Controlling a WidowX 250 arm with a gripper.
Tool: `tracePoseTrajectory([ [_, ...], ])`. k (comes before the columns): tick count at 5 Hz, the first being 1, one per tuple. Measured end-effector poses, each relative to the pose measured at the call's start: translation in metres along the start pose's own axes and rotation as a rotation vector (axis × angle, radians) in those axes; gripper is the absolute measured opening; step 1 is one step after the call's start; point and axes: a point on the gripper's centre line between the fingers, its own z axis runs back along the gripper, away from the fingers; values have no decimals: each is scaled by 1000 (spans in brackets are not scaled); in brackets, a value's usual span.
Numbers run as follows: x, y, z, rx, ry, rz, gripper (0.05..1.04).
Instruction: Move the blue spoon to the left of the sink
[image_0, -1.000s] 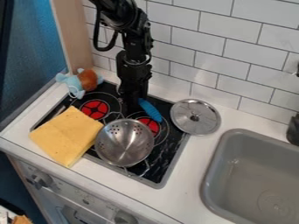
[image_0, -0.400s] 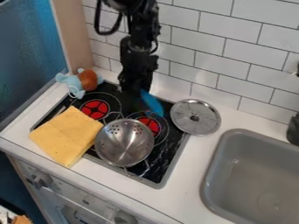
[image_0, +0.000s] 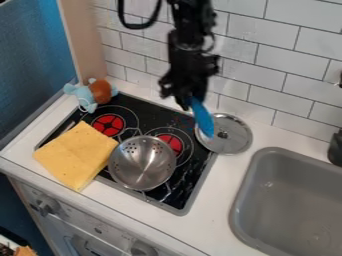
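The black end effector hangs a little above the middle of the frame, its fingers pinched on the upper end of the blue spoon; they look blurred, so the exact grip is hard to make out. The spoon is bright blue, long and narrow, and slants downward and slightly right, its lower end overlapping the left part of a round metal lid in the view. That lid, with a dark knob at its centre, lies by the upper right edge of the black stovetop, between the spoon and the grey sink at lower right. A strip of white worktop runs between stovetop and sink.

Below and left of the spoon is a red burner ring, partly covered by a shiny metal strainer with holes around its sides. A second red burner shows farther left. A yellow cloth lies across the stovetop's left side and over its front edge, its right side beside the strainer. At the stovetop's upper left corner sits a light blue and brown plush toy. White wall tiles rise behind, and a dark fixture stands at the right edge of the frame.
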Motion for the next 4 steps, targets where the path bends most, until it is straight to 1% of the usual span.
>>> tracePoseTrajectory([
  [1, -44, -7, -6, 5, 37, -237, 359],
  [2, -71, 1, -4, 6, 22, -408, 359],
  [3, -82, 27, -11, 35, 39, -535, 359],
  [4, -87, 38, -20, 66, 27, -589, 359],
])
